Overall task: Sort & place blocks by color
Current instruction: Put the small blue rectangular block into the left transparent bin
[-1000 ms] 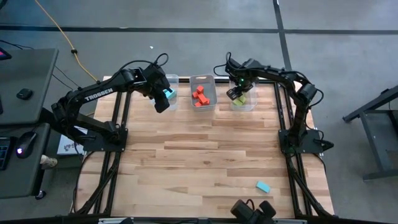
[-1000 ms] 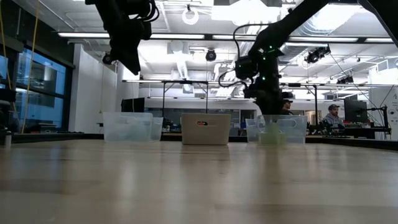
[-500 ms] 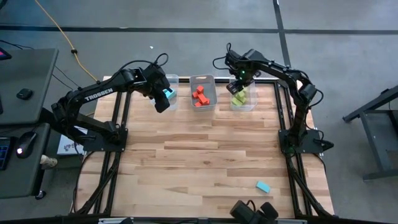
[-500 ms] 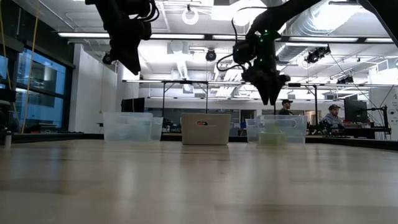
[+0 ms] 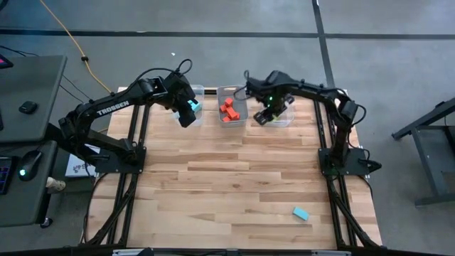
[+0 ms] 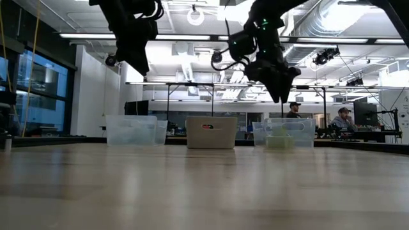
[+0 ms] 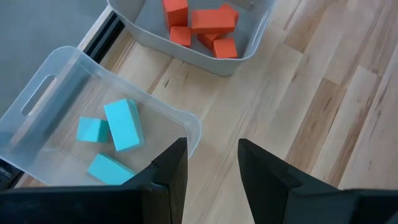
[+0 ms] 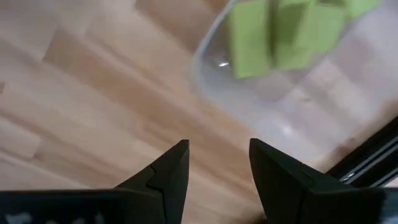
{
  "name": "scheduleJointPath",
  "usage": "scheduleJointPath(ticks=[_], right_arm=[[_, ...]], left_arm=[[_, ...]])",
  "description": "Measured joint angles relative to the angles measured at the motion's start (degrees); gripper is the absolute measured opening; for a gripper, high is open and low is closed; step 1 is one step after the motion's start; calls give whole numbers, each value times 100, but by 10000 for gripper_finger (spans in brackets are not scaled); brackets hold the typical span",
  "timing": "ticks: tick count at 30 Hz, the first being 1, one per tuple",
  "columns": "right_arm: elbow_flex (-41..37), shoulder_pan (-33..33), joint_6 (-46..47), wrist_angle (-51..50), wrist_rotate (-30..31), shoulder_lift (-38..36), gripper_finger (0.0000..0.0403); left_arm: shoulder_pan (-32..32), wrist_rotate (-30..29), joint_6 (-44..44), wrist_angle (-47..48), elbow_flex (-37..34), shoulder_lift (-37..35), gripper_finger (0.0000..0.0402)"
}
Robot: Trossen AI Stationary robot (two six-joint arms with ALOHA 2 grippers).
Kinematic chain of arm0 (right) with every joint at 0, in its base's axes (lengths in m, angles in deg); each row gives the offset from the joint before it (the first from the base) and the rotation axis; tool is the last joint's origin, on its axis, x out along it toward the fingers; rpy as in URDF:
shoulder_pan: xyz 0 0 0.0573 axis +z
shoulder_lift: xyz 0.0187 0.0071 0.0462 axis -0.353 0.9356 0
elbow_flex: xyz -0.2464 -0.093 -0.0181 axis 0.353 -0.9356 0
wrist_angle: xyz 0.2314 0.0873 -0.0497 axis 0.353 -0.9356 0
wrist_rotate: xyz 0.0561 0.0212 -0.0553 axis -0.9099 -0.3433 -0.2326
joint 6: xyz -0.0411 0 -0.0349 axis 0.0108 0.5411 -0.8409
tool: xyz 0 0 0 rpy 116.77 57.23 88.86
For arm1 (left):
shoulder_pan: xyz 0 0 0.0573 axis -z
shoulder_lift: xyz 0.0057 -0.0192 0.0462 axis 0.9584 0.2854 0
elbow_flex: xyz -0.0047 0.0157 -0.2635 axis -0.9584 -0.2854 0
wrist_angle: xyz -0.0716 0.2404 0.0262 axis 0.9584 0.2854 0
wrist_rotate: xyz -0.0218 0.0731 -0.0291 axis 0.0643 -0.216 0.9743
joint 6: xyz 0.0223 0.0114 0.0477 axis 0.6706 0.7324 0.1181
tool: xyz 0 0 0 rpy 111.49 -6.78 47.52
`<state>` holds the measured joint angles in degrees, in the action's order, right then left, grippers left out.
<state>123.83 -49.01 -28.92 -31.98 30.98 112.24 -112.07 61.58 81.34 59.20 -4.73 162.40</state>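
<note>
Three bins stand in a row at the table's far edge. The left bin (image 7: pixel 43 106) holds light blue blocks (image 7: pixel 115 140), the middle bin (image 5: pixel 232 91) red-orange blocks (image 5: pixel 227 110), and the right bin (image 5: pixel 286 117) lime green blocks (image 8: pixel 280 31). One light blue block (image 5: pixel 301 212) lies on the table near the front right. My left gripper (image 7: pixel 211 168) hovers open and empty above the left bin's near rim. My right gripper (image 8: pixel 217 162) hangs open and empty, pointing down, above the table beside the right bin's near left corner.
Bare wooden table top (image 5: pixel 234 178) spreads from the bins to the front edge. In the low view, desks, monitors and people show in the room beyond the bins.
My right gripper has risen out of the right bin and moved a little toward the table's front edge, staying open and empty. The green blocks remain in their bin.
</note>
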Motion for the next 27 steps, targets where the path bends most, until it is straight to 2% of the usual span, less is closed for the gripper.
scheduleJointPath(ticks=[13,17,27], right_arm=[[-9,1696,1042,-288,15,2,158],[-9,2016,1268,-676,-8,2,159],[-9,2684,1884,-659,-306,-71,172]], left_arm=[[7,0,194,41,0,0,117],[7,0,390,41,0,0,117],[7,2,664,42,0,0,117]])
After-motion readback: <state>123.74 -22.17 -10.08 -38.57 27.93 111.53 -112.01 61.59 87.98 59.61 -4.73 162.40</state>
